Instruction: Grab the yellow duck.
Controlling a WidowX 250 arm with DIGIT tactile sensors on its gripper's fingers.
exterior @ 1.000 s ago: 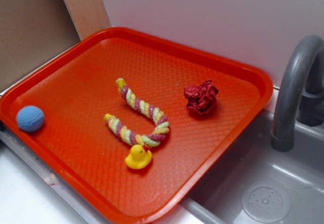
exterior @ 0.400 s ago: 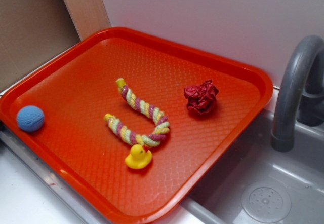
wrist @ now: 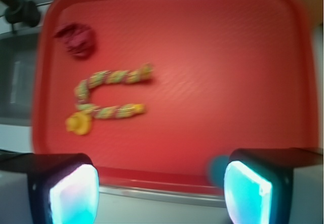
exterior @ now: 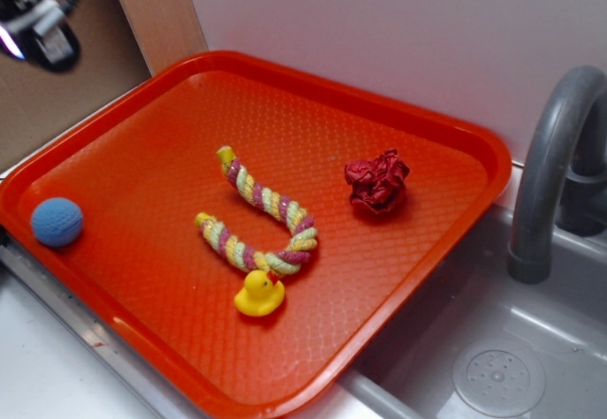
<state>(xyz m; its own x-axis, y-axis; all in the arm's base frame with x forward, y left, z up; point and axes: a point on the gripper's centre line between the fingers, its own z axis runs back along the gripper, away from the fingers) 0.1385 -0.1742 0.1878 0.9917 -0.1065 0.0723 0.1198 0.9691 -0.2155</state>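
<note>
The yellow duck stands on the red tray near its front edge, touching the bend of the twisted rope. The wrist view, which is blurred, has the duck at middle left, far from the fingers. My gripper is open with nothing between its glowing pads. It hovers high over the tray's near rim. In the exterior view only part of my arm shows, at the top left corner.
A blue ball lies at the tray's left corner. A crumpled dark-red wad sits towards the right. Beyond the tray's right side are a grey faucet and a sink with a drain. A wall stands behind.
My arm has come into the exterior view at the top left corner. The duck, rope, ball and wad have not moved.
</note>
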